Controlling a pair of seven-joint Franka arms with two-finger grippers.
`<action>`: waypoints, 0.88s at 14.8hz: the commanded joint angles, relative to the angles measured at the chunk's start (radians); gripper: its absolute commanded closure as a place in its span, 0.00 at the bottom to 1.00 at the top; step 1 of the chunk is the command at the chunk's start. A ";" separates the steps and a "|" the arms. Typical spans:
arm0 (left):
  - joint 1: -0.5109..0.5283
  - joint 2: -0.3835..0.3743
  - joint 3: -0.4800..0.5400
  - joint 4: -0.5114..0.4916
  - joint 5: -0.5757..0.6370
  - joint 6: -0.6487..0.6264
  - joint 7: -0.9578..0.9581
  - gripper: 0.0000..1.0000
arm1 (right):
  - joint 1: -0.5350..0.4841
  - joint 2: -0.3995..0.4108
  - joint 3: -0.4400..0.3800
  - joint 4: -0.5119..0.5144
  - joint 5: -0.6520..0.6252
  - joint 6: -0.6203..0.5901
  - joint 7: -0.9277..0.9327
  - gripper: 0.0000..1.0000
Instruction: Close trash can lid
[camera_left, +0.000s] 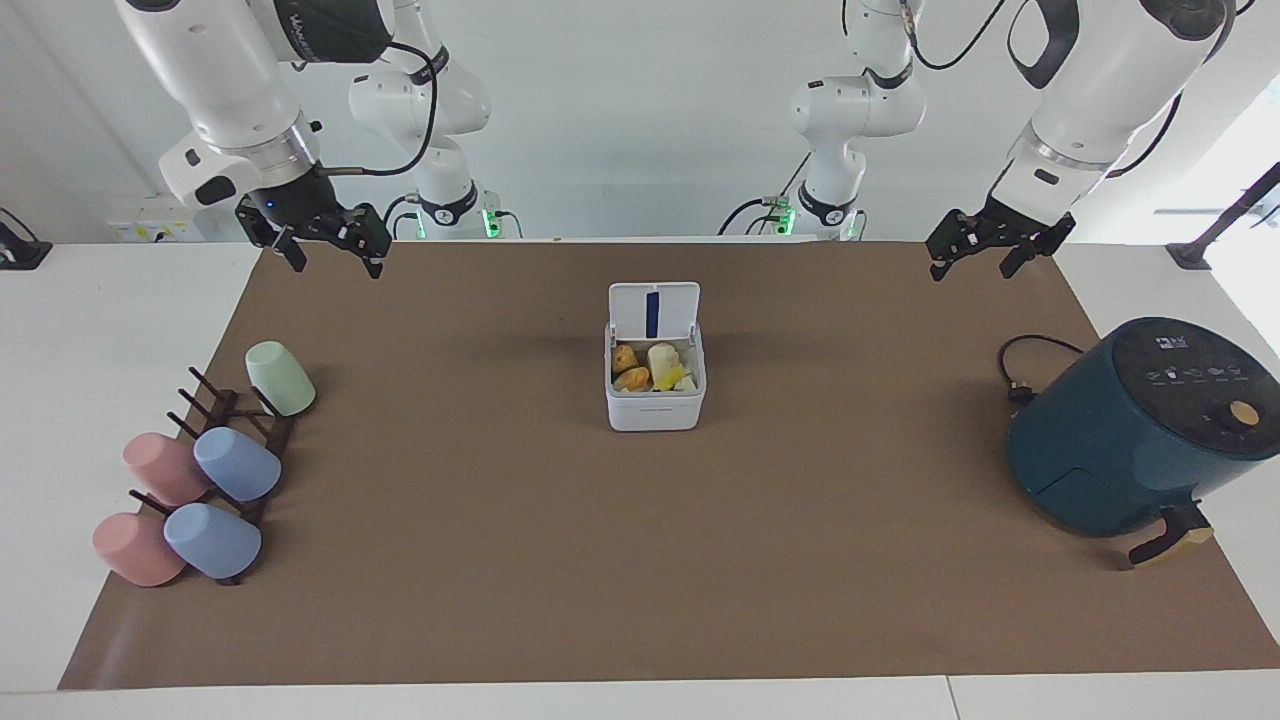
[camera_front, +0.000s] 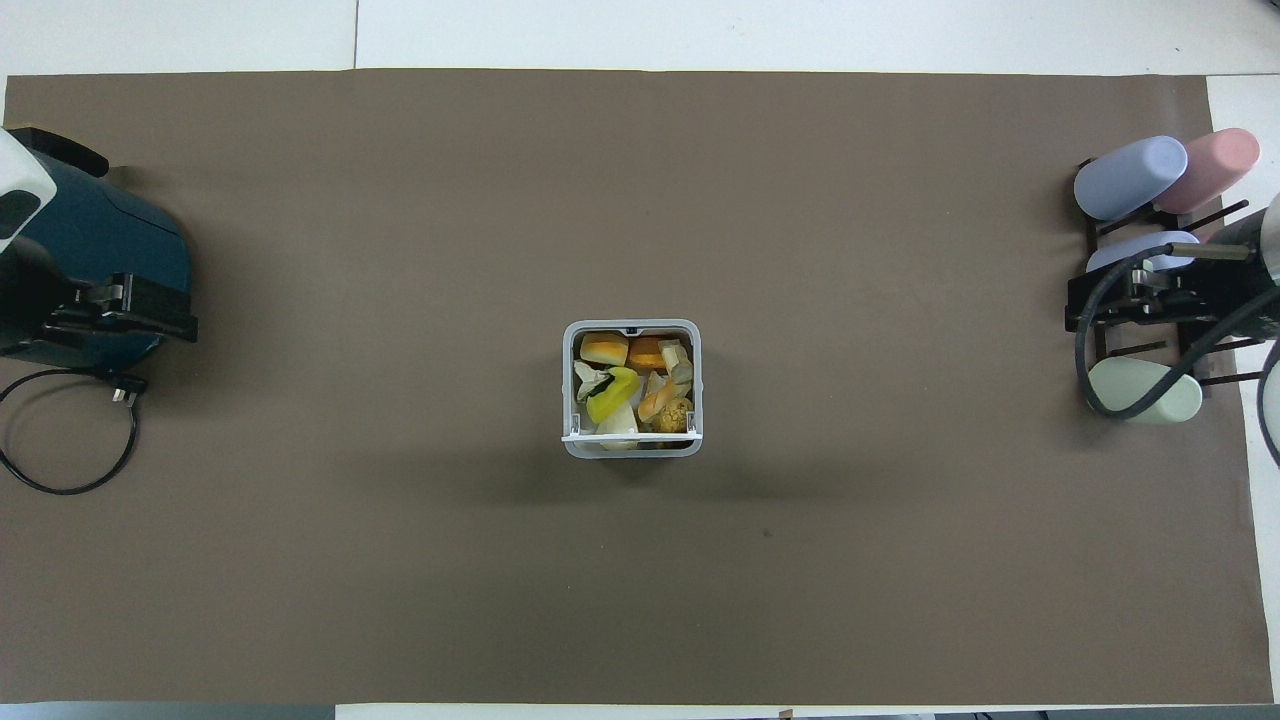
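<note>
Standing upright, lid (camera_left: 654, 311) on trash can (camera_left: 655, 405)

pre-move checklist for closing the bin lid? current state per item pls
1. Lid position known: ok. The lid stands upright on the edge of the trash can nearest the robots, blue stripe showing.
2. Nothing poking above the rim to block the lid: cannot tell. The scraps fill the can; their height against the rim is unclear.
3. Space around the can: ok. The air fryer and the cup rack sit at the table's two ends, well apart from it.
4. Left gripper free: ok. Open, holding nothing, raised over the mat's edge.
5. Right gripper free: ok. Open, holding nothing, raised over the cup rack.
</note>
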 joint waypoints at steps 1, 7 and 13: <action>-0.007 -0.009 0.001 -0.002 0.005 -0.009 -0.003 0.00 | -0.012 -0.005 0.006 -0.003 0.018 -0.016 0.002 0.00; 0.001 -0.011 0.002 -0.002 -0.045 -0.010 -0.008 0.00 | -0.012 -0.005 0.006 -0.003 0.018 -0.016 0.002 0.00; -0.057 -0.016 -0.002 -0.007 -0.055 -0.007 -0.095 0.00 | -0.012 -0.005 0.006 -0.003 0.018 -0.016 0.002 0.00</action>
